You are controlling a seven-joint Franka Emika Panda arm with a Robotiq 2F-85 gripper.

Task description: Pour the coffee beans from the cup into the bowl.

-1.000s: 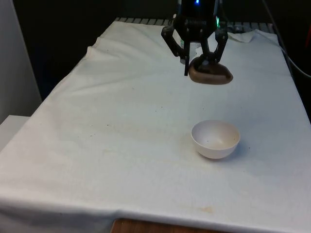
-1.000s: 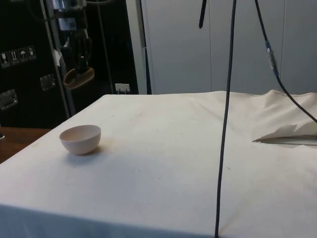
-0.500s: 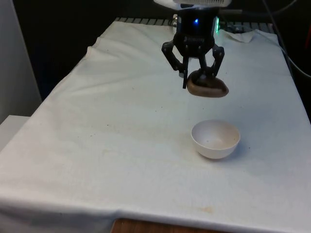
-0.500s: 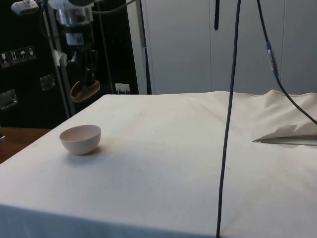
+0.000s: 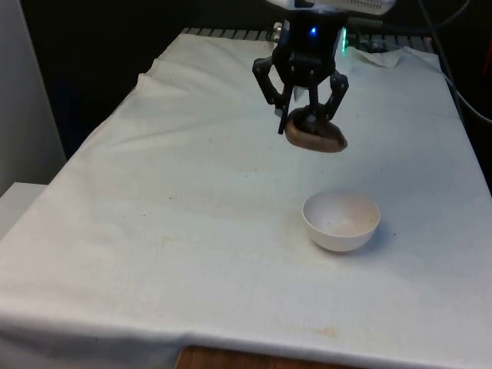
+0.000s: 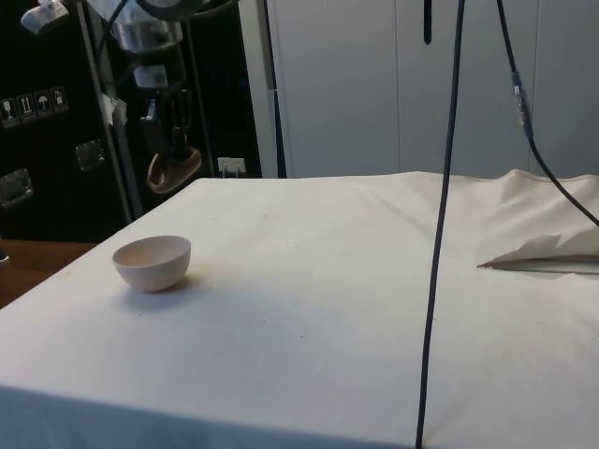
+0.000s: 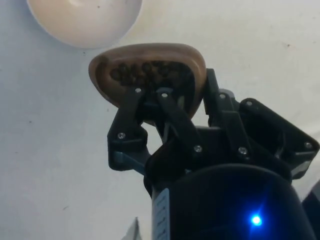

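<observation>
Bowl (image 5: 340, 221) sits nearest on the white worktop (image 5: 192, 231), upright, looks empty bar a speck or two, light and rigid by the look of it. Beyond and above it the brown cup (image 5: 314, 136) hangs in the air, not yet over the bowl, beans (image 7: 145, 72) visible inside; shallow, stiff, likely light, loose beans will roll out fast, so a rim pinch is the sensible hold and any tilt should be slow. End effector (image 5: 302, 119) has its fingers narrowed on the cup's rim, one inside and one outside, carrying it roughly level.
</observation>
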